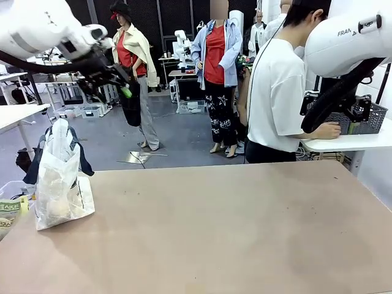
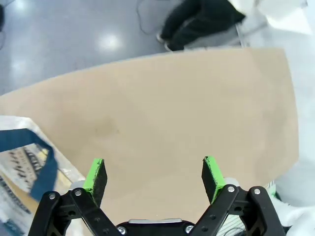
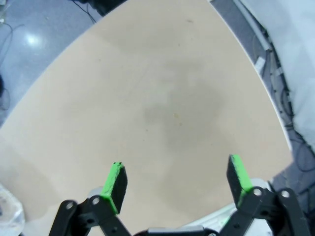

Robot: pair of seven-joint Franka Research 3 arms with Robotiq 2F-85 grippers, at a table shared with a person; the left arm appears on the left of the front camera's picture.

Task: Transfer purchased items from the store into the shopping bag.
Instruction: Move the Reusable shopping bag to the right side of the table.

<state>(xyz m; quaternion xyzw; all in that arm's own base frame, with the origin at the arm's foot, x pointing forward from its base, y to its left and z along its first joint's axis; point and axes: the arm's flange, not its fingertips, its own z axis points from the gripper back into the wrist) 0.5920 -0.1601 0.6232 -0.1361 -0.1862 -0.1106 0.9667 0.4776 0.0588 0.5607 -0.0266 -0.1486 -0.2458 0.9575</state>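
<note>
The shopping bag (image 1: 58, 184), clear crinkly plastic with navy handles, stands at the table's left edge. Pale cream purchased items (image 1: 54, 205) show through its lower half. My left gripper (image 1: 124, 87) hangs high above and behind the bag. In the left wrist view the left gripper (image 2: 153, 174) is open and empty over bare tabletop, with the bag (image 2: 24, 162) at the lower left. My right gripper (image 3: 177, 179) is also open and empty, high over the table. The store, a dark grey lattice basket (image 1: 362, 117), sits on a white side table at far right.
A person in a white T-shirt (image 1: 278, 98) stands at the side table (image 1: 349, 142), one hand (image 1: 334, 130) by the basket. The brown table (image 1: 233, 226) stretches wide across the front. My right arm (image 1: 343, 43) comes in at upper right.
</note>
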